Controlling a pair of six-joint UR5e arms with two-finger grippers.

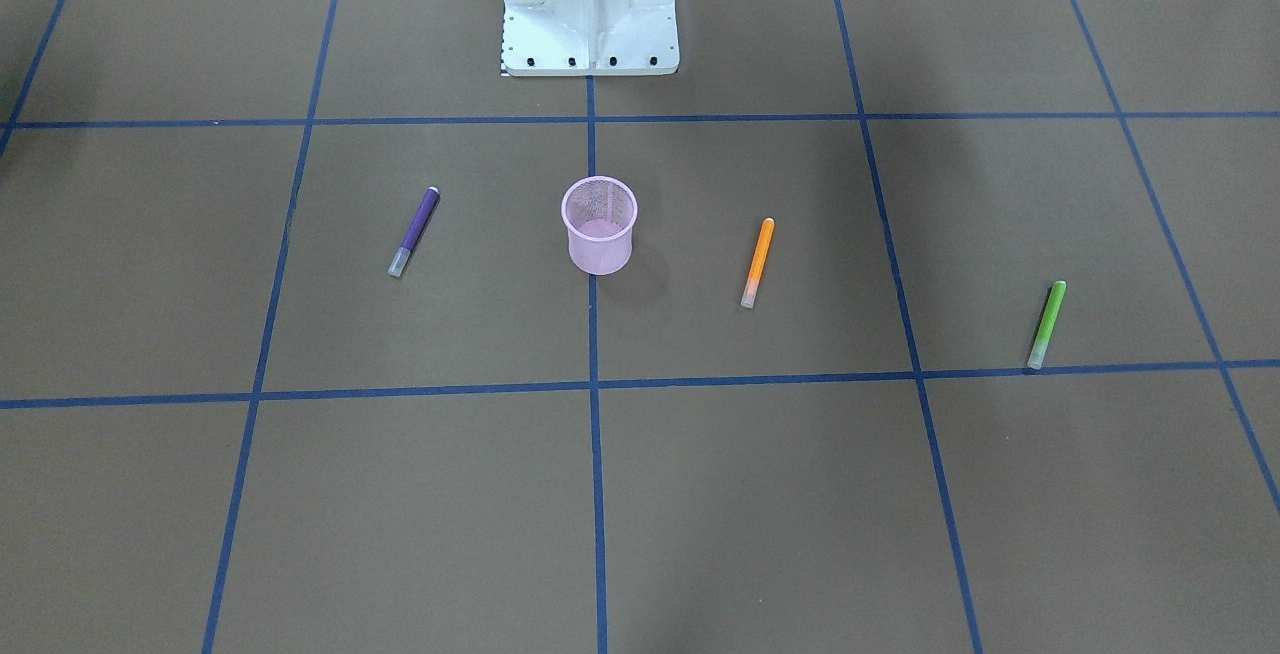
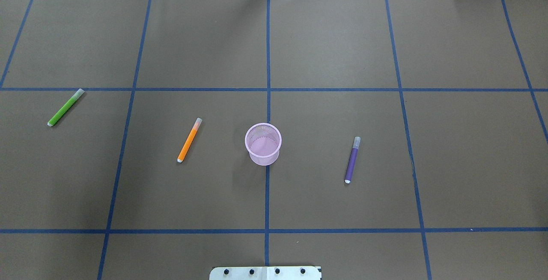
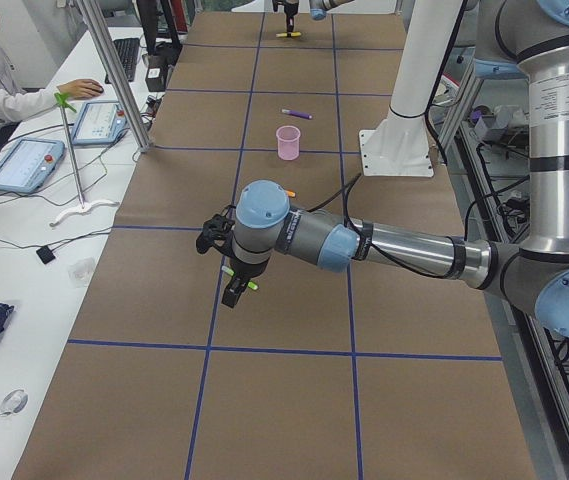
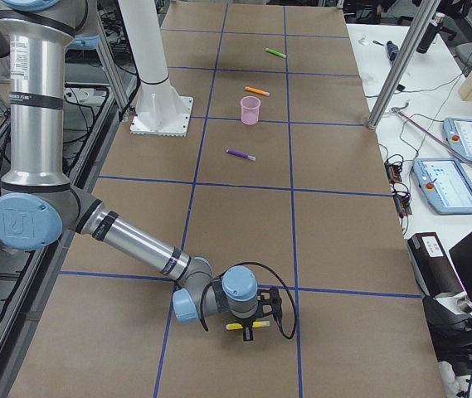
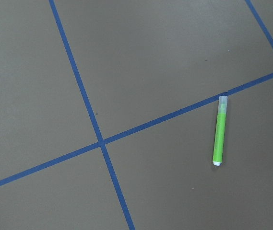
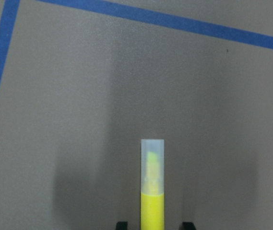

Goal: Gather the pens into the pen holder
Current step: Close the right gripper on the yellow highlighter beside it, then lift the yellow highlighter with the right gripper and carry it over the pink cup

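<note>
Pink pen holder (image 2: pixel 263 144) upright mid-bench (image 2: pixel 342 49), holding nothing; purple pen (image 2: pixel 352 160), orange pen (image 2: pixel 189 140), green pen (image 2: pixel 65 107) lie around it. My right pincer (image 6: pixel 152 224) is closing around a yellow pen (image 6: pixel 152 191). Left pincer's state: open and empty.

Pink pen holder (image 2: pixel 263 144) stands between orange pen (image 2: pixel 189 140) and purple pen (image 2: pixel 352 160).

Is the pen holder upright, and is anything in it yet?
Upright and empty: the pen holder stands open-mouthed, its bare bottom visible through the rim in the overhead view.
</note>
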